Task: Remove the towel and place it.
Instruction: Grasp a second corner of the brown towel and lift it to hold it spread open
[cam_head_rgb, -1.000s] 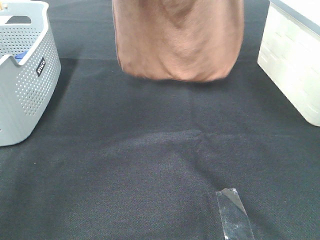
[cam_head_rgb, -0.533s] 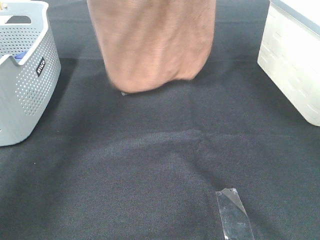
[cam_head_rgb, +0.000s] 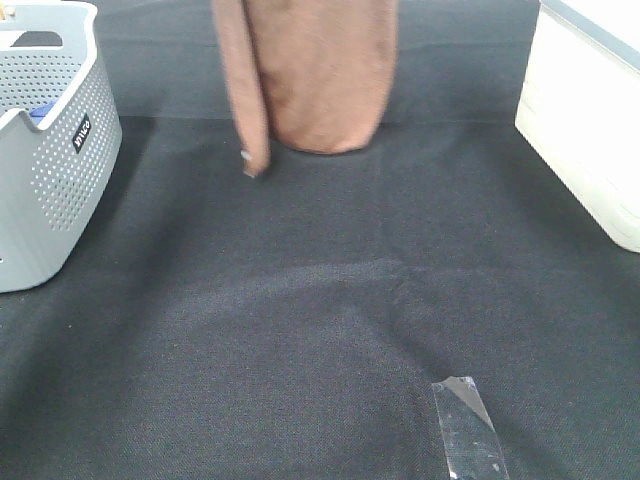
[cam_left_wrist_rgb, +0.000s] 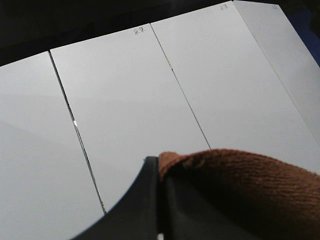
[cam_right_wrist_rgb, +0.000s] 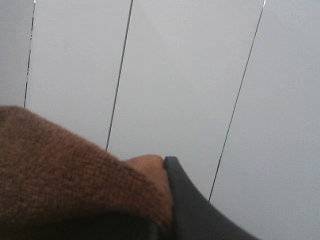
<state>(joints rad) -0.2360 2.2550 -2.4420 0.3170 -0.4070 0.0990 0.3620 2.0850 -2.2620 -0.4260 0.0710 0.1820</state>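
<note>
The brown fuzzy towel (cam_head_rgb: 315, 75) hangs from above the top edge of the exterior high view, over the far middle of the black table, its lower end clear of the cloth. A narrow corner with a small white tag (cam_head_rgb: 246, 155) dangles lowest on its left. Both grippers are out of that view. In the left wrist view my left gripper (cam_left_wrist_rgb: 159, 172) is shut on a towel edge (cam_left_wrist_rgb: 240, 180). In the right wrist view my right gripper (cam_right_wrist_rgb: 162, 167) is shut on another towel edge (cam_right_wrist_rgb: 65, 165). Both wrist views face pale wall panels.
A grey perforated basket (cam_head_rgb: 50, 150) stands at the left edge, with a small blue item (cam_head_rgb: 40, 110) at its rim. A white bin (cam_head_rgb: 590, 120) stands at the right edge. A strip of clear tape (cam_head_rgb: 468, 430) lies on the black table cover (cam_head_rgb: 300, 330) near the front.
The hanging towel has narrowed and bunched together, from a wide sheet to a somewhat narrower one. It has shifted sideways, and the tagged corner now dangles at its left.
</note>
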